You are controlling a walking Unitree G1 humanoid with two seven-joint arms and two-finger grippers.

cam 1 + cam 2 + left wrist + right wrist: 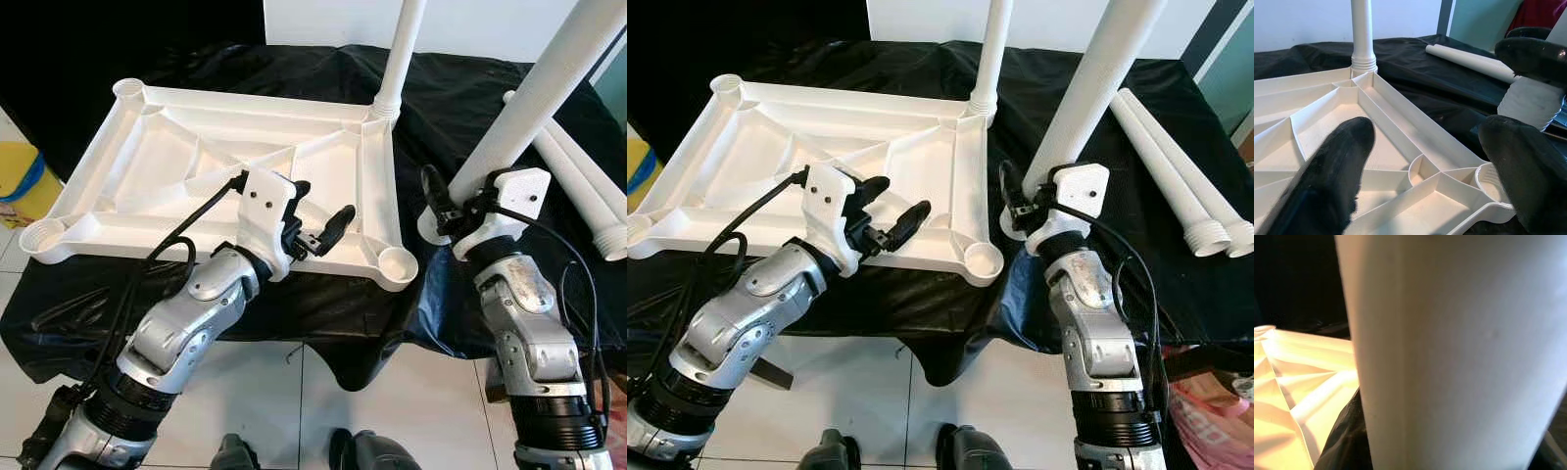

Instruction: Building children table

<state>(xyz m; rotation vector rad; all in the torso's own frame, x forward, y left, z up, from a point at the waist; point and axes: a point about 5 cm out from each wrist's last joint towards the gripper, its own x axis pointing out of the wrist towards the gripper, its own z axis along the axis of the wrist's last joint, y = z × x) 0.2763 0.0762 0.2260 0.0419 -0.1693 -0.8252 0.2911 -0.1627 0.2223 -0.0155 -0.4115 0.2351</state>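
The white tabletop lies upside down on a black cloth, ribs facing up. One white leg stands upright in its far right corner socket. My left gripper hovers open just above the tabletop's near right part, close to the bare corner socket. My right gripper is shut on a second white leg. That leg leans up to the right, and its lower end sits by the cloth just right of that socket. The held leg looms large in the right wrist view.
Two spare white legs lie on the cloth at the right. A yellow bin stands at the left edge. A pink bag sits on the floor at the lower right. White tiled floor runs below the table's front edge.
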